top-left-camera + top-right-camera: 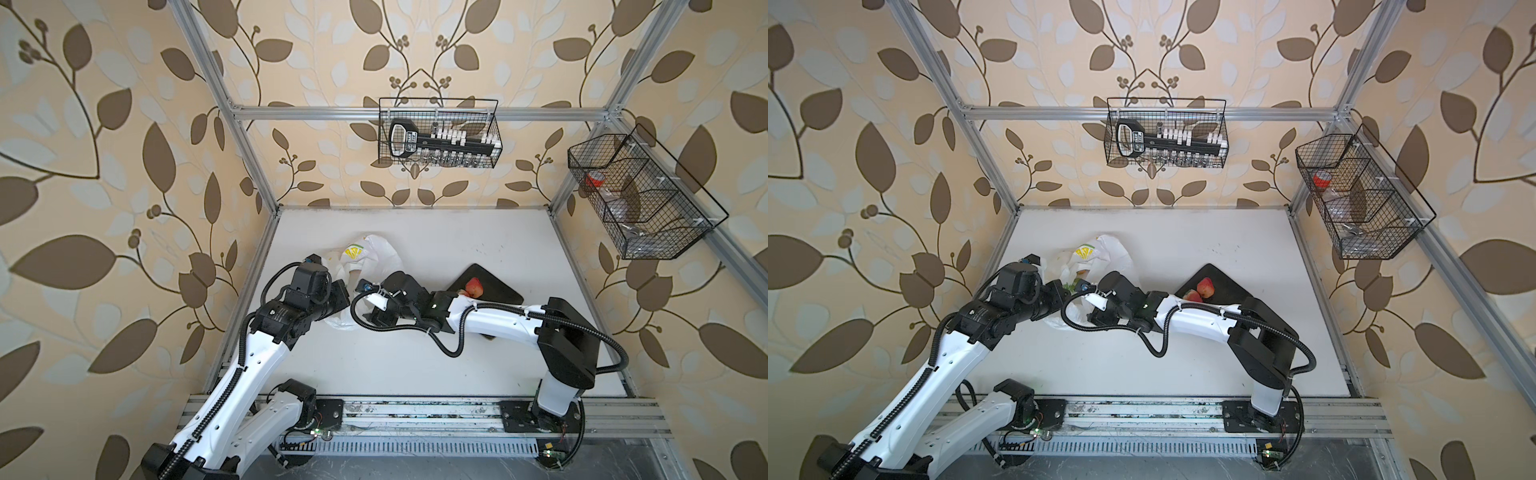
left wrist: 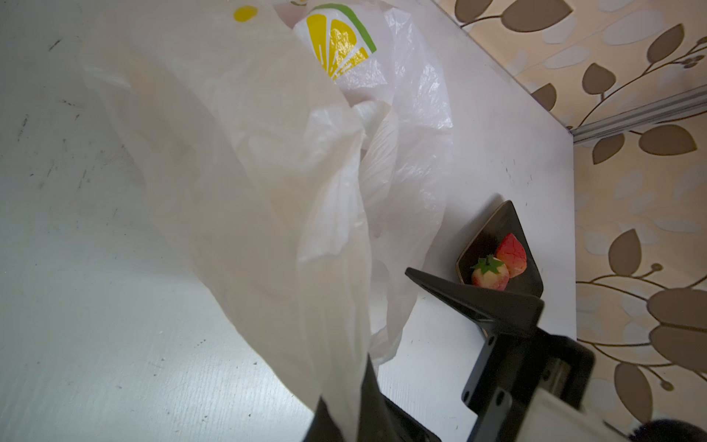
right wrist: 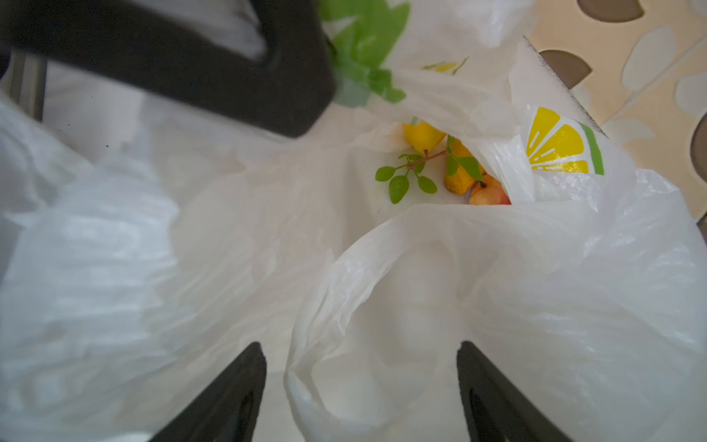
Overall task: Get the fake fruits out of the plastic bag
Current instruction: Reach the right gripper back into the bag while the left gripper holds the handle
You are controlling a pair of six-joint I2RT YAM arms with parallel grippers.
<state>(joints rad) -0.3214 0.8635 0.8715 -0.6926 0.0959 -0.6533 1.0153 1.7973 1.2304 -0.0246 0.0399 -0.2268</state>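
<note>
Presently, on hand:
- left gripper (image 2: 346, 405): clamped tight on a fold of the plastic bag (image 2: 245, 183), with the sheet drawn up from the white table (image 2: 95, 306).
- right gripper (image 3: 359, 344): fingers spread wide at the bag's mouth. A loose fold lies between them, and nothing is gripped.
- fake fruits, in the bag: yellow one (image 3: 421, 136), orange-yellow lumpy one (image 3: 457, 181), reddish one (image 3: 489, 195) and green leafy twig (image 3: 401, 180), bunched well ahead of the right gripper's fingertips.
- fake fruits, out of the bag: two strawberry-like ones (image 2: 510, 252) (image 2: 490, 274), touching each other on the dark plate (image 2: 491, 229), behind the right gripper and beside its arm.
</note>
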